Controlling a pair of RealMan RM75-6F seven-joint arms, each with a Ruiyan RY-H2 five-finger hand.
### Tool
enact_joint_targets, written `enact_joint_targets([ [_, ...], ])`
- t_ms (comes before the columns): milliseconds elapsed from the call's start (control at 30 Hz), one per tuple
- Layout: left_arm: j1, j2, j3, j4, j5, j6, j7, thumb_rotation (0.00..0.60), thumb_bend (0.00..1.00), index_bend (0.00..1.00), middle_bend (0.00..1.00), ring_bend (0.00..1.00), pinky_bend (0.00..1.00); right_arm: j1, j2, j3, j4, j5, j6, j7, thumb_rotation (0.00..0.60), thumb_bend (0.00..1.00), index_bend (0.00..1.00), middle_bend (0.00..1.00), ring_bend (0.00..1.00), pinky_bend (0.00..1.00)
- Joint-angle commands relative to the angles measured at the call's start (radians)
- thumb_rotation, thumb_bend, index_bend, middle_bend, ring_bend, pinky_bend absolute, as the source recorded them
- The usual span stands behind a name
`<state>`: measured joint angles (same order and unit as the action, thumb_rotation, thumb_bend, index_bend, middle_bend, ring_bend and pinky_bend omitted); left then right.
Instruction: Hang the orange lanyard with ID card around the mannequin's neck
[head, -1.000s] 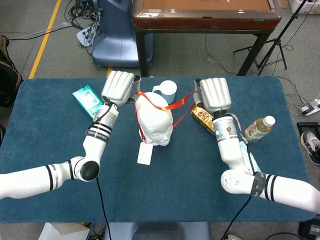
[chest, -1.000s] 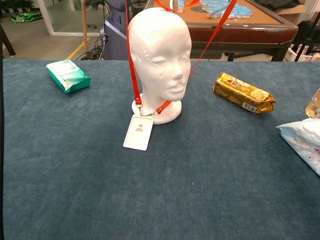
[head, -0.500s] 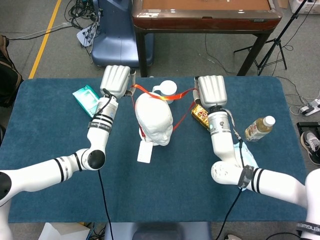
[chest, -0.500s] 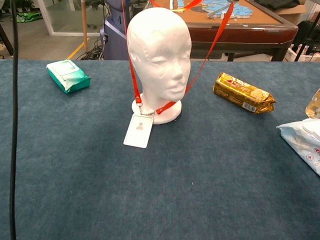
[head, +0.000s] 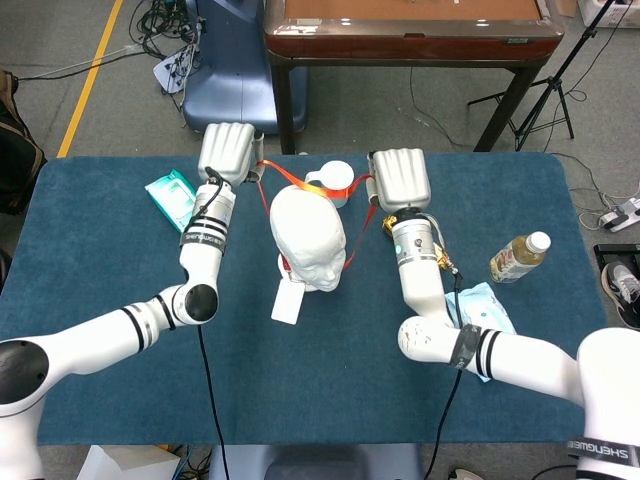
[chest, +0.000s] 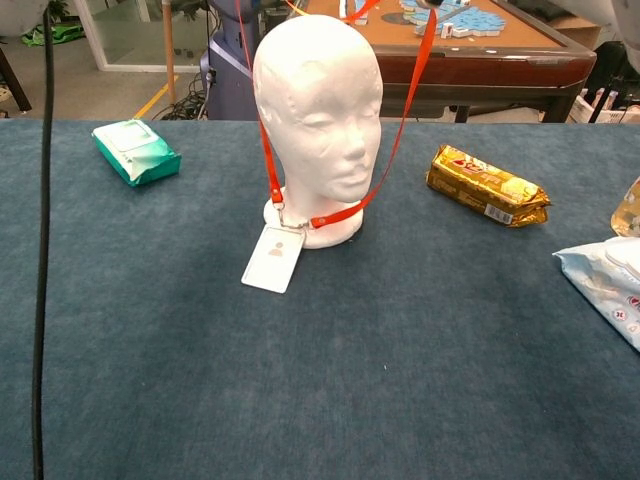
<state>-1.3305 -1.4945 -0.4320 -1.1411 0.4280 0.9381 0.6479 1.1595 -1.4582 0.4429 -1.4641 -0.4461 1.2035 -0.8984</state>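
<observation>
The white foam mannequin head (head: 309, 238) (chest: 318, 110) stands upright mid-table. The orange lanyard (head: 300, 187) (chest: 407, 110) is stretched over and behind the top of the head, its two straps hanging down either side to the white ID card (head: 286, 303) (chest: 272, 258), which lies on the cloth in front of the base. My left hand (head: 227, 152) holds the strap at the head's left. At the head's right, my right hand (head: 400, 179) holds the other side of the strap. Both hands are raised above the chest view's frame.
A green wipes pack (head: 172, 196) (chest: 135, 150) lies at the left. A white cup (head: 334, 180) stands behind the head. At the right are a gold snack pack (chest: 487, 185), a bottle (head: 519, 257) and a blue-white pouch (head: 484, 309). The blue table cloth (chest: 320, 380).
Both hands moved toward the far side of the table, the right one also inward toward the head, carrying the lanyard loop back over the crown. The ID card shifted slightly left.
</observation>
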Motion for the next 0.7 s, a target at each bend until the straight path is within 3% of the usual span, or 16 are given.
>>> enact_joint_targets([
  [33, -0.006, -0.01, 0.001, 0.022, -0.004, -0.007, 0.01, 0.6, 0.34, 0.59, 0.98, 0.99, 0.97, 0.027, -0.019, 0.011, 0.021, 0.023, 0.009, -0.031, 0.6, 0.47, 0.66, 0.96, 1.0, 1.0],
  [133, -0.007, -0.016, -0.003, 0.033, -0.01, -0.013, 0.011, 0.6, 0.34, 0.57, 0.97, 0.99, 0.97, 0.047, -0.035, 0.017, 0.034, 0.045, 0.013, -0.057, 0.6, 0.47, 0.65, 0.96, 1.0, 1.0],
  [200, -0.006, -0.016, 0.0, 0.035, -0.016, -0.016, 0.021, 0.6, 0.31, 0.5, 0.95, 0.98, 0.97, 0.055, -0.041, 0.021, 0.038, 0.062, 0.013, -0.07, 0.6, 0.46, 0.6, 0.96, 1.0, 1.0],
  [267, -0.004, -0.013, 0.003, 0.032, -0.023, -0.018, 0.031, 0.6, 0.19, 0.35, 0.93, 0.97, 0.95, 0.061, -0.044, 0.025, 0.04, 0.071, 0.013, -0.075, 0.6, 0.4, 0.49, 0.96, 1.0, 1.0],
  [367, 0.002, -0.004, 0.003, 0.021, -0.031, -0.017, 0.04, 0.6, 0.06, 0.21, 0.92, 0.96, 0.95, 0.061, -0.042, 0.028, 0.033, 0.088, 0.009, -0.079, 0.6, 0.15, 0.21, 0.95, 1.0, 1.0],
  [433, 0.004, 0.002, 0.0, 0.013, -0.033, -0.015, 0.041, 0.6, 0.01, 0.12, 0.91, 0.96, 0.94, 0.06, -0.041, 0.028, 0.034, 0.09, 0.01, -0.075, 0.6, 0.03, 0.07, 0.95, 1.0, 1.0],
  [600, 0.009, 0.014, 0.0, -0.014, -0.04, -0.005, 0.053, 0.6, 0.0, 0.03, 0.88, 0.93, 0.92, 0.051, -0.029, 0.026, 0.018, 0.076, 0.007, -0.056, 0.6, 0.0, 0.0, 0.95, 1.0, 1.0],
  [700, 0.012, 0.021, -0.002, -0.026, -0.043, -0.004, 0.054, 0.6, 0.0, 0.0, 0.8, 0.83, 0.91, 0.046, -0.02, 0.026, 0.008, 0.064, 0.012, -0.045, 0.6, 0.0, 0.0, 0.95, 1.0, 1.0],
])
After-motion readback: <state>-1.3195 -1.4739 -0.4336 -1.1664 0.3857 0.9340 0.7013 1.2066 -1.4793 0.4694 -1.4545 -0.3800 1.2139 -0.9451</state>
